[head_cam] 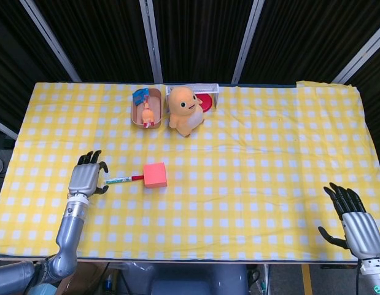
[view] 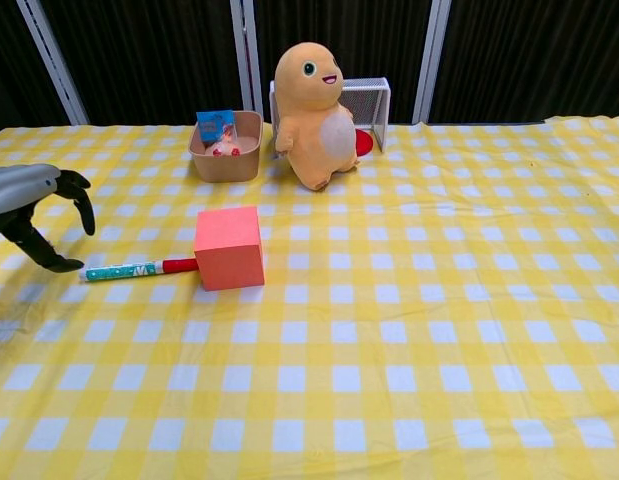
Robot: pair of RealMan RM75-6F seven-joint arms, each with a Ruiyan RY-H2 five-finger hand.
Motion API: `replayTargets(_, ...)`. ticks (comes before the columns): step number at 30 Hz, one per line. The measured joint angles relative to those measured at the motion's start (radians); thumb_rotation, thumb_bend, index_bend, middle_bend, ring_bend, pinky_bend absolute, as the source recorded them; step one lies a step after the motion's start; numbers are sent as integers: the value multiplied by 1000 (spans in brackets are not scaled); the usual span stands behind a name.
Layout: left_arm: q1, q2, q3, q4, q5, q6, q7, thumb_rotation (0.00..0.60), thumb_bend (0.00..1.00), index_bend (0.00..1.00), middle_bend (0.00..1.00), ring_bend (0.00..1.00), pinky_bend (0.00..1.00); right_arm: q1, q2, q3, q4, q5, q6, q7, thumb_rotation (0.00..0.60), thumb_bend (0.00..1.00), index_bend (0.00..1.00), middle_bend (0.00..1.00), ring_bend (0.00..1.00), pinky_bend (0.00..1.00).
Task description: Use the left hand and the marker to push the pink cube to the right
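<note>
The pink cube [head_cam: 155, 174] [view: 229, 247] sits on the yellow checked cloth, left of the middle. A marker [head_cam: 123, 179] [view: 137, 269] with a white-and-teal body and a red cap lies flat just left of the cube, its red end touching the cube's left face. My left hand [head_cam: 87, 174] [view: 34, 210] hovers just left of the marker's far end, fingers apart and curved, holding nothing. My right hand [head_cam: 355, 222] stays near the table's front right corner, fingers spread and empty; the chest view does not show it.
An orange plush dinosaur [head_cam: 185, 110] [view: 311, 102] stands at the back. Left of it is a tan oval bowl [head_cam: 136, 115] [view: 227, 162] with small toys. Behind the plush stands a small white toy goal [head_cam: 214, 91] [view: 373, 98] with something red inside.
</note>
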Motion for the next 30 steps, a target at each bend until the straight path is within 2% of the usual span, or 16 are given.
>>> replayTargets(11,-66,-101,-12,116,-98,9,39,600,348,440,49,0,83,1,3,0,-3,3,-4,9,600,320,0,0,0,0)
replayTargets(30,-112,-152,-6,186,-172,0,67,600,360,452,57,0,83,1,6,-1,-6,3,-5,21,600,321,0,0,0,0)
